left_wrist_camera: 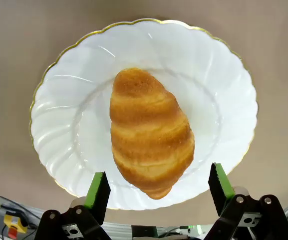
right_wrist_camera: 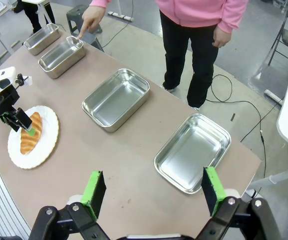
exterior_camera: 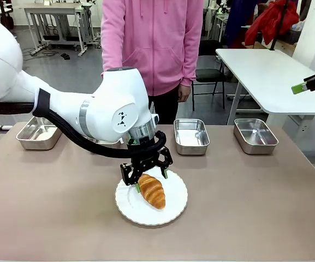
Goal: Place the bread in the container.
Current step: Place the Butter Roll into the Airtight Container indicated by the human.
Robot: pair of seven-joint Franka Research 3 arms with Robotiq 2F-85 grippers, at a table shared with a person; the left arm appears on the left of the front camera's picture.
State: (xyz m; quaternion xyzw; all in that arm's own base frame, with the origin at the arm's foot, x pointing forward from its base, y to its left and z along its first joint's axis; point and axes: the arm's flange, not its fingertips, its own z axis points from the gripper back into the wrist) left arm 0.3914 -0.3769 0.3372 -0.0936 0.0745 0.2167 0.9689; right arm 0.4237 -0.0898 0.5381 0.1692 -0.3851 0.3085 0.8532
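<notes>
Matte table (exterior_camera: pixel 48 207) (ridged bread (left_wrist_camera: pixel 151 132))

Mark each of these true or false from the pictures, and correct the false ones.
1. The croissant lies on the white scalloped plate. True.
2. The left gripper is shut on the croissant. False: its jaws stand open on either side of the croissant's near end.
3. Four steel pans sit along the far side of the table. True; the right wrist view shows all four, including the nearest pan.
4. The person's hand points at a pan. True.
5. The right gripper holds a pan. False: it is open, above the table.
</notes>
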